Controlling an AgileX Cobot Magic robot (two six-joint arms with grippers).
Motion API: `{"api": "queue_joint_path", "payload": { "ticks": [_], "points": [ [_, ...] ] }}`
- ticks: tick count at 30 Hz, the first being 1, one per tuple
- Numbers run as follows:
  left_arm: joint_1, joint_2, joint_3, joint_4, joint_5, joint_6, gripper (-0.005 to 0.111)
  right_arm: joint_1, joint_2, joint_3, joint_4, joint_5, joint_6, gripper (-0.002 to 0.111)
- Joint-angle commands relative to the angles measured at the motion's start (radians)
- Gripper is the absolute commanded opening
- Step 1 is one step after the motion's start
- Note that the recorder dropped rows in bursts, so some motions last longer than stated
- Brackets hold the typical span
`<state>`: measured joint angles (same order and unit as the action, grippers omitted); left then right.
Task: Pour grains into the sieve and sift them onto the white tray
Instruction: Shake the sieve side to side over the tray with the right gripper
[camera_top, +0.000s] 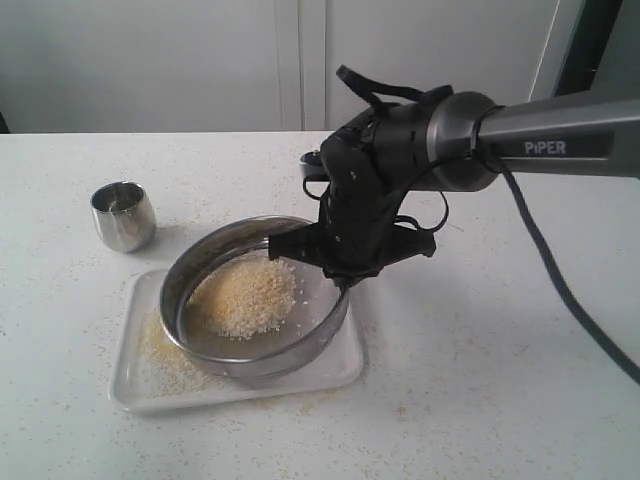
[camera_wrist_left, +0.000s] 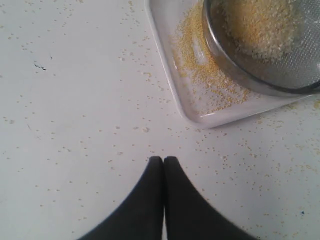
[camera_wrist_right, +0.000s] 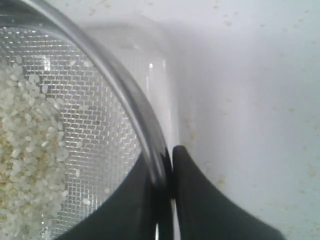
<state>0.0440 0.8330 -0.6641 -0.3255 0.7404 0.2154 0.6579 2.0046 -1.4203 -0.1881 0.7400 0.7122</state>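
Sieve: open face up, slightly tilted, over the white tray; tray long axis runs roughly along the tabletop edge nearest the exterior camera, left of its middle; grains piled on the mesh, fine yellow granules on the tray; right end effector clamped on the sieve rim; left end effector closed, empty; arm lettering: "PiPER".

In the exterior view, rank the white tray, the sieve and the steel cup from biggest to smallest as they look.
1. white tray, only slightly wider.
2. sieve, tilted over it, so those two are unsure.
3. steel cup, clearly smallest.
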Motion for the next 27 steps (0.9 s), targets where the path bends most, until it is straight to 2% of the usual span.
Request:
{"api": "queue_joint_path", "payload": {
  "ticks": [1,4,7,10,13,15,18,20,23,25,27],
  "points": [
    [0.003,-0.006,0.005,-0.011,0.012,-0.001,0.0,0.005,-0.023,0.001,0.166,-0.096,-0.056,0.0],
    [0.003,-0.006,0.005,-0.011,0.012,-0.001,0.0,0.008,-0.029,0.001,0.208,-0.082,-0.215,0.0],
    [0.003,-0.006,0.005,-0.011,0.012,-0.001,0.0,-0.047,-0.03,0.003,0.166,-0.01,-0.145,0.0],
    [0.003,-0.006,0.005,-0.011,0.012,-0.001,0.0,-0.061,-0.03,0.021,0.215,-0.034,-0.129,0.0],
    [0.003,-0.006,0.005,-0.011,0.012,-0.001,0.0,-0.017,-0.028,0.035,0.318,-0.119,-0.24,0.0],
    [0.003,-0.006,0.005,-0.011,0.012,-0.001,0.0,-0.01,-0.028,0.035,0.304,-0.11,-0.297,0.0],
    [0.003,-0.006,0.005,-0.011,0.012,-0.001,0.0,-0.066,-0.031,0.037,0.259,-0.058,-0.224,0.0],
    [0.003,-0.006,0.005,-0.011,0.012,-0.001,0.0,-0.089,-0.038,0.053,0.305,-0.071,-0.212,0.0],
    [0.003,-0.006,0.005,-0.011,0.012,-0.001,0.0,-0.042,-0.037,0.074,0.424,-0.177,-0.304,0.0],
    [0.003,-0.006,0.005,-0.011,0.012,-0.001,0.0,-0.019,-0.04,0.072,0.418,-0.195,-0.38,0.0],
    [0.003,-0.006,0.005,-0.011,0.012,-0.001,0.0,-0.032,-0.044,0.072,0.365,-0.173,-0.361,0.0]
  ]
}}
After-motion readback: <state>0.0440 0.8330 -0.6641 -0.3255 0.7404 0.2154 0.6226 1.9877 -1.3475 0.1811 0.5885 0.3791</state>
